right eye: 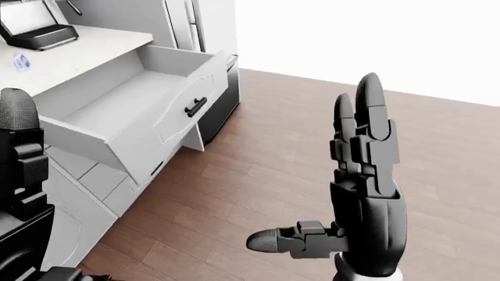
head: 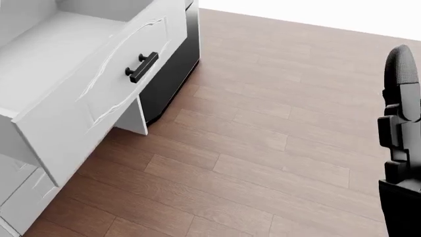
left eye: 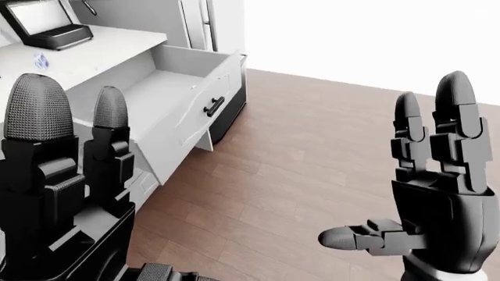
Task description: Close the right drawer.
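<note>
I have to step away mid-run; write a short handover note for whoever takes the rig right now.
Left robot hand: open, fingers upright, holding nothing.
Right robot hand: open, empty, raised over the wood floor.
Drawer: pulled fully out, a small blue-and-white thing inside, black handle on its front, at the views' left.
Done: nothing; neither hand touches the drawer.
Left: bring a hand to the drawer front and push it shut.
</note>
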Controlling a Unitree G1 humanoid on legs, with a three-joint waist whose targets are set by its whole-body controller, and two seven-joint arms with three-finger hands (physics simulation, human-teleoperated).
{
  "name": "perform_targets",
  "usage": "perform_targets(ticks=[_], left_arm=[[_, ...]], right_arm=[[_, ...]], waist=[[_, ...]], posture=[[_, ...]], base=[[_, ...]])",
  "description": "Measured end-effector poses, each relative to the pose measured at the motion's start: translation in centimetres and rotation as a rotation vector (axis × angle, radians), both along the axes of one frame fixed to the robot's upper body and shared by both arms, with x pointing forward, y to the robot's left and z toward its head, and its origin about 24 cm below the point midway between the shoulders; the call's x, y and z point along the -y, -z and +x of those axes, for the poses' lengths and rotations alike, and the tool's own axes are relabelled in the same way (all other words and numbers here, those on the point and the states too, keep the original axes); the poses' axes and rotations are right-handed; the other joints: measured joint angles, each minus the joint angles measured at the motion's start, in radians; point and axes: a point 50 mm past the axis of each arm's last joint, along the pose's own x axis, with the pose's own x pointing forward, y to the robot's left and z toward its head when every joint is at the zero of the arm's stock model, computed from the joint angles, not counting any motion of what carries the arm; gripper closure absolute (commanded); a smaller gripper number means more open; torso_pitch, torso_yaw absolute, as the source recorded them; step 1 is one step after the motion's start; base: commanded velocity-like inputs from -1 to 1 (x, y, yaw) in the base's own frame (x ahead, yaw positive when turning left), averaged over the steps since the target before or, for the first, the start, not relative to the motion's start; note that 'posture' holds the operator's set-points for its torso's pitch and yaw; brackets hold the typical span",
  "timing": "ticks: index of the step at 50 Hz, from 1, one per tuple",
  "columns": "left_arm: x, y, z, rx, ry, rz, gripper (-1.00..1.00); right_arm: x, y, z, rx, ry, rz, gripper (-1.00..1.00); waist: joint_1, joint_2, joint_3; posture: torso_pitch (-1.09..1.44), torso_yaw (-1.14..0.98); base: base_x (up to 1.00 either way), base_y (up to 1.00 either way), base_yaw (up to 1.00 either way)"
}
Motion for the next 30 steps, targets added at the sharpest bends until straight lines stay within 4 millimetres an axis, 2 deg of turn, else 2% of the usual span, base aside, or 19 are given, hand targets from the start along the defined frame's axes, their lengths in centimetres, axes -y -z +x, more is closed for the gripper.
perform_targets(ticks=[3,5,6,7,11,16,18,19,21,24,30], left_arm=[[0.02,-0.13,-0.16,0.012,0.001,-0.001,-1.00],[0.02,-0.18,-0.20,0.016,0.001,0.001,-1.00],[0.09,-0.16,-0.17,0.016,0.006,-0.002,-1.00],[0.16,-0.05,-0.10,0.009,0.010,-0.004,-1.00],[0.10,0.10,0.07,-0.006,0.007,0.006,-1.00],[0.12,-0.28,-0.19,0.019,0.012,0.005,-1.00],[0.10,-0.34,-0.20,0.022,0.012,0.006,-1.00],[0.03,-0.36,-0.18,0.024,0.008,0.008,-1.00],[-0.10,-0.10,0.07,0.006,-0.001,0.003,-1.00],[-0.15,0.06,0.14,-0.009,-0.006,0.000,-1.00],[-0.15,-0.27,-0.14,0.017,-0.003,-0.002,-1.00]], right_arm=[[-0.05,-0.09,-0.15,0.014,-0.004,-0.001,-1.00],[-0.06,-0.02,-0.17,0.017,-0.007,-0.002,-1.00],[0.04,0.03,-0.14,0.015,-0.002,-0.007,-1.00],[0.17,0.17,-0.06,0.006,0.006,-0.009,-1.00],[0.30,0.51,0.13,-0.018,0.016,-0.001,-1.00],[0.11,-0.10,-0.18,0.013,0.007,-0.005,-1.00],[0.07,-0.28,-0.26,0.021,0.007,-0.007,-1.00],[0.00,-0.31,-0.24,0.024,0.002,-0.003,-1.00],[-0.09,0.11,0.03,0.001,-0.007,0.000,-1.00],[-0.02,0.36,0.19,-0.019,-0.004,-0.003,-1.00],[-0.08,-0.10,-0.19,0.017,-0.006,-0.004,-1.00]], waist=[[0.003,-0.037,0.003],[0.001,-0.072,-0.004],[-0.009,-0.069,-0.009],[-0.016,-0.057,-0.006],[-0.018,-0.041,-0.005],[-0.009,0.011,0.014],[-0.007,0.046,0.010],[-0.001,0.052,0.004],[0.006,0.036,0.012],[0.000,0.023,0.005],[0.004,-0.047,0.002]], posture=[[0.00,0.00],[0.00,0.00],[0.00,0.00],[0.00,0.00],[0.00,0.00],[0.00,0.00],[0.00,0.00],[0.00,0.00],[0.00,0.00],[0.00,0.00],[0.00,0.00]], base=[[0.00,0.00,-0.29],[0.00,0.00,-0.29],[0.00,0.00,-0.29],[0.00,0.00,-0.28],[0.00,0.00,-0.28],[0.00,0.00,-0.29],[0.00,0.00,-0.29],[0.00,0.00,-0.29],[0.00,0.00,-0.29],[0.00,0.00,-0.29],[0.00,0.00,-0.29]])
